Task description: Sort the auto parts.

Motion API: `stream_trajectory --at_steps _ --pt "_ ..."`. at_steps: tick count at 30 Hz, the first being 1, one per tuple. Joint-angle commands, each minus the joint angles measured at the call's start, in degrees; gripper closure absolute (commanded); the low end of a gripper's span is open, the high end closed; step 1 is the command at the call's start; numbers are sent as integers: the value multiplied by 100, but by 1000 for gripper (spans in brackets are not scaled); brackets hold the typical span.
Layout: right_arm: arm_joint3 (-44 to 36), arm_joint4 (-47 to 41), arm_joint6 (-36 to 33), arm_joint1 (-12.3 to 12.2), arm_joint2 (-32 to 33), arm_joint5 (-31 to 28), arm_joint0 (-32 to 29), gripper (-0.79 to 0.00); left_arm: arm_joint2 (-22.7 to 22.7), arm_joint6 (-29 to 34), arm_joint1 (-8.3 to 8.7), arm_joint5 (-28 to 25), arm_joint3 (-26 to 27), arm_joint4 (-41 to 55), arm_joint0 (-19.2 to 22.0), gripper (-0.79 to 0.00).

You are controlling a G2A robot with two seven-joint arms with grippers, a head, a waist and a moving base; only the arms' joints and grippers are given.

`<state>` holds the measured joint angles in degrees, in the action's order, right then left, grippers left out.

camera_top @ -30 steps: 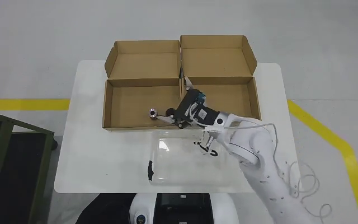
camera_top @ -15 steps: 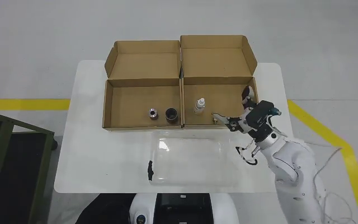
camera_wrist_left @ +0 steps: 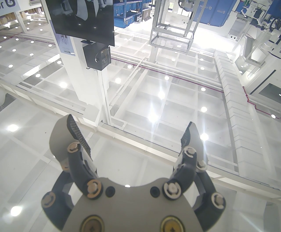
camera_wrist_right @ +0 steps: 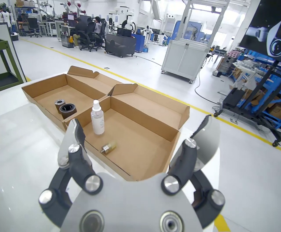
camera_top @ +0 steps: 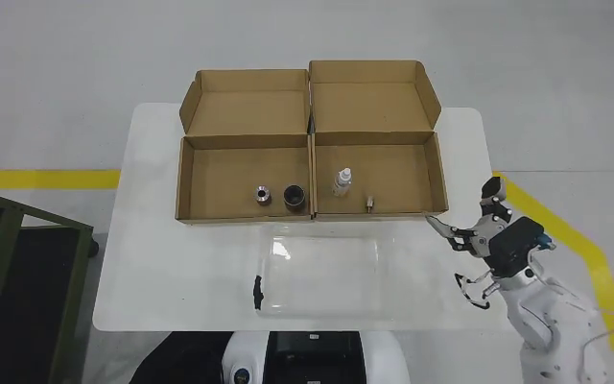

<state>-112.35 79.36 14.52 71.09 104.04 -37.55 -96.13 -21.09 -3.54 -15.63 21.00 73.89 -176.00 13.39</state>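
Right gripper, spread wide and empty, hangs at the right edge of the table. Its camera shows the right box holding an upright spray bottle and a fitting, and the left box holding 2 dark cylinders. From above, a clear tray sits empty, a black piece at its left rim. Left gripper, also wide open and empty, faces the ceiling.

Grey floor crossed by a yellow line. Green rack beside the white table. Overhead, gridded white ceiling dotted with round lights. Farther off, office chairs, white cabinet, black screen.
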Motion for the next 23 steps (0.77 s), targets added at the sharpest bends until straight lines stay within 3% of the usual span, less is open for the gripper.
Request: stream_trajectory --at_steps 1,23 --pt "20 -50 120 -15 122 -57 -85 -785 0 0 0 0 0 0 0 -785" --pt "53 -143 179 -32 244 -18 -175 -785 0 0 0 0 0 0 0 -784"
